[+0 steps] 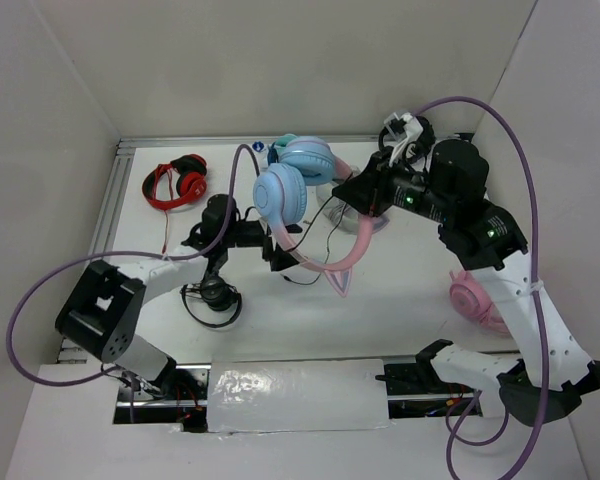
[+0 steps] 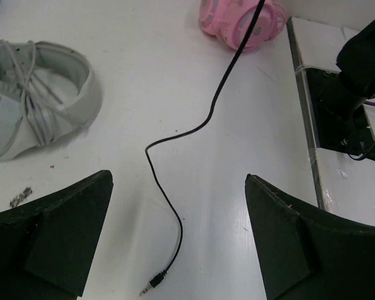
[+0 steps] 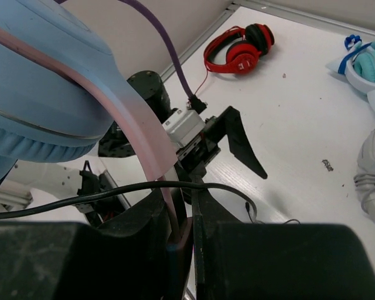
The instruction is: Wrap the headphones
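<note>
The right gripper is clamped narrow on the pink headband of the headphones. It holds them up off the table, with 1 light blue ear cup looming just above and left of its fingers. The thin black cable crosses right in front of that grip and drops away to the table.

The left gripper stands wide and holds nothing. The cable's loose end snakes over the tabletop between its 2 fingers, and the jack plug lies nearest its palm.

This looks like an early stage: the band is secured and no cable is wound yet. The next move probably calls for the left gripper to reach forward and pinch the hanging cable well above the plug. The cable is thin and hangs from the raised headphones, so the fingertips can take it in the air.

Left of the left fingers sits a grey-white headset, close enough to snag. Ahead, where the cable runs, lie all-pink headphones. Red headphones and a teal-and-white pair sit well beyond.
</note>
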You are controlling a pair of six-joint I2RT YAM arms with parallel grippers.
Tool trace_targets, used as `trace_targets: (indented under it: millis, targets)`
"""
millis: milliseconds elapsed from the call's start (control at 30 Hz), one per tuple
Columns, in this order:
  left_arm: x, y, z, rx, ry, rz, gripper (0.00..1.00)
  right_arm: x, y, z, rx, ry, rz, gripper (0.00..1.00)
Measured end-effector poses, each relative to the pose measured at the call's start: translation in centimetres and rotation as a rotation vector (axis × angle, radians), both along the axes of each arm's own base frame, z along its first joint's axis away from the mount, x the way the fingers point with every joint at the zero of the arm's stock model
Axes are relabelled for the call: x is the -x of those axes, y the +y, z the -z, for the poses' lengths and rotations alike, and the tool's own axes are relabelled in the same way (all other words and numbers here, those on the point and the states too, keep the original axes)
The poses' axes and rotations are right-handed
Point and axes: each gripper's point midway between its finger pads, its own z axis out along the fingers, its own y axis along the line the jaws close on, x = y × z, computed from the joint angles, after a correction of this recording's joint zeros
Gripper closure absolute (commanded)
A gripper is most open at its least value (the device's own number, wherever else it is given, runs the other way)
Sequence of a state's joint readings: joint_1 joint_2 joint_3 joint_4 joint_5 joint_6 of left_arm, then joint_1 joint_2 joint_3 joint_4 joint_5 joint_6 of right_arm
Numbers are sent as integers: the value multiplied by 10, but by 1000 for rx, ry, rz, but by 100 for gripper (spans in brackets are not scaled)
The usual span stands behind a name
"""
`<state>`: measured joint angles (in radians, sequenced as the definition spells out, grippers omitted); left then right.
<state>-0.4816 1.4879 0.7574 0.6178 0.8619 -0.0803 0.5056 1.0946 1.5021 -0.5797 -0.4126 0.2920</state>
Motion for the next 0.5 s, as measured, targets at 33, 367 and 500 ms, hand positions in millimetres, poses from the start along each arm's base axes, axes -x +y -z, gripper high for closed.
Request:
trace_targets:
  millis: [33,367,500]
  targets:
    - [-2,-4,-1,7,1,24,1,0,0,-1,-1,0,-3,100]
    - [-1,-45,3,65,27,165,1,-13,10,2,-10,57,-27,100]
    - [-8,-59,2,92,31,176,1,-11,12,2,-21,73,-40,100]
